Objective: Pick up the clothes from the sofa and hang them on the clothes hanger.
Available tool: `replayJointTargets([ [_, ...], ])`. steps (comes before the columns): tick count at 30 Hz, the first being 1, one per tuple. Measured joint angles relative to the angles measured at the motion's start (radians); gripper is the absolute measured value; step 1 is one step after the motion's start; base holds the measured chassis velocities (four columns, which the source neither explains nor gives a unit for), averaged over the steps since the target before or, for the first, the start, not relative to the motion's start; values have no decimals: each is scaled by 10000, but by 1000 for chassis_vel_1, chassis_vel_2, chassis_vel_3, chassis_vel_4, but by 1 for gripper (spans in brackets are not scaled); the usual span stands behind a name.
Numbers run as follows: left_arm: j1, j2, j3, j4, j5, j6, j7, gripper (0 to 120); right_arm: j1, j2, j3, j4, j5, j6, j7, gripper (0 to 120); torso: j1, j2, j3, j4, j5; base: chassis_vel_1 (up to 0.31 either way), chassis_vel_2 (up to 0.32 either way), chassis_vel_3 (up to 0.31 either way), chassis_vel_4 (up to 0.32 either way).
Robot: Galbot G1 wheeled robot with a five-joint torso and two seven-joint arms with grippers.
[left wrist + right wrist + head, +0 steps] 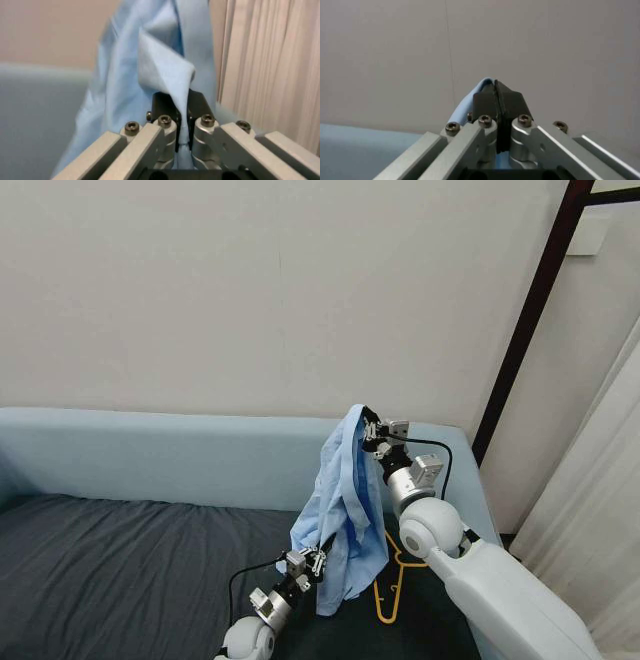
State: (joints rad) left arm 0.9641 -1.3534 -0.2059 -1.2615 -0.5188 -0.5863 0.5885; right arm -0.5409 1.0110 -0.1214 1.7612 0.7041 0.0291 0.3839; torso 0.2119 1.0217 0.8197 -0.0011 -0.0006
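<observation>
A light blue shirt (342,510) hangs in the air over the sofa's right end. My right gripper (369,427) is shut on its top edge, level with the sofa back (150,460). In the right wrist view the pads (496,98) pinch a sliver of the shirt (479,87) against the wall behind. My left gripper (318,556) is shut on a lower fold of the shirt. The left wrist view shows the cloth (160,67) rising from between the closed pads (182,108). A yellow clothes hanger (391,580) lies on the dark seat under the shirt.
The dark grey seat cushion (110,570) stretches to the left. A pale wall (280,290) stands behind the sofa. A dark post (525,320) and white curtain (600,520) are at the right, the curtain (270,63) well beyond the shirt in the left wrist view.
</observation>
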Motion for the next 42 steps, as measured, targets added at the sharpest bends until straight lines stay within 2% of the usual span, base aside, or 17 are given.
replayJointTargets([
  [3, 425, 1021, -123, -2152, -693, 291, -196, 0, -258, -724, 432, 665, 492, 360, -700, 0, 0, 1, -2, -1, 0, 0, 0, 0, 0],
  [4, 425, 1021, -123, -2152, -693, 291, -196, 0, -258, -724, 432, 665, 492, 360, -700, 0, 0, 1, -2, -1, 0, 0, 0, 0, 0],
  [7, 790, 2561, -430, -4473, -1533, 681, -721, 0, -523, -1714, 1067, 1642, 1522, 1145, -2168, 0, -2, 2, -3, -2, 0, 0, 0, 0, 0],
  [8, 790, 2561, -430, -4473, -1533, 681, -721, 0, -523, -1714, 1067, 1642, 1522, 1145, -2168, 0, -2, 2, -3, -2, 0, 0, 0, 0, 0],
  [12, 680, 3847, -1221, -6620, -2710, 1228, -1155, 0, -384, -2891, 1775, 2737, 2942, 1725, -3235, 0, -3, 2, -3, -3, 1, 0, 0, 0, 0],
  [18, 697, 4495, -1930, -7764, -3797, 1557, -1383, 0, 415, -3848, 2041, 3572, 3870, 1675, -3311, 0, -2, 2, -3, -4, 3, 0, 0, 0, 0],
  [20, 932, 4721, -2236, -7930, -4106, 1570, -1397, 0, 1065, -4324, 2126, 4126, 3921, 713, -2503, 0, -3, 2, -4, 0, -5, 0, 0, 0, 0],
  [22, 1241, 4757, -2396, -7721, -4113, 1430, -1341, 0, 1321, -4434, 2032, 4601, 3855, -477, -1507, 0, -3, 3, -5, -1, -4, 0, 0, 0, 0],
  [24, 1377, 4686, -2406, -7474, -4032, 1342, -1276, 0, 1254, -4320, 1888, 4634, 3673, -865, -1252, 0, -4, 4, -5, -2, -4, 0, 0, 0, 0],
  [27, 1652, 4269, -2136, -6287, -3369, 1146, -929, 0, 472, -3541, 1175, 3868, 2322, -1300, -1186, 0, -3, 3, 0, 1, -1, 0, 0, 0, 0],
  [29, 1664, 4112, -1986, -5717, -3034, 1119, -864, 0, 147, -3089, 832, 3442, 1729, -1313, -1255, 0, -1, 2, 1, 0, 4, 0, 0, 0, 0],
  [32, 1379, 3511, -1458, -3718, -1828, 969, -812, 0, -539, -1633, -152, 1807, 408, -896, -1640, 0, -1, 1, 2, 1, -3, 0, 0, 0, 0],
  [34, 1233, 3325, -1313, -3214, -1575, 924, -804, 0, -662, -1243, -382, 1336, 189, -718, -1761, 0, 0, 1, 2, 2, 0, 0, 0, 0, 0],
  [36, 797, 2749, -839, -1792, -951, 792, -822, 0, -911, -233, -885, -49, -289, -281, -1986, 0, -1, 1, 1, 0, -2, 0, 0, 0, 0],
  [38, 504, 2198, -460, -581, -185, 638, -1428, 1, -1030, 451, -1180, -1007, -611, 19, -2102, 0, 1, -1, 2, -2, -5, 0, 0, 0, 0],
  [39, 504, 2198, -460, -581, -185, 638, -1428, 1, -1030, 451, -1180, -1007, -611, 19, -2102, 0, 1, -1, 2, -2, -5, 0, 0, 0, 0],
  [42, 313, 1473, -202, 819, 1939, 600, -3985, 15, -1063, 1133, -1472, -2222, -1066, 482, -2353, 0, 1, -1, 1, -5, -4, 0, 0, 0, 0],
])
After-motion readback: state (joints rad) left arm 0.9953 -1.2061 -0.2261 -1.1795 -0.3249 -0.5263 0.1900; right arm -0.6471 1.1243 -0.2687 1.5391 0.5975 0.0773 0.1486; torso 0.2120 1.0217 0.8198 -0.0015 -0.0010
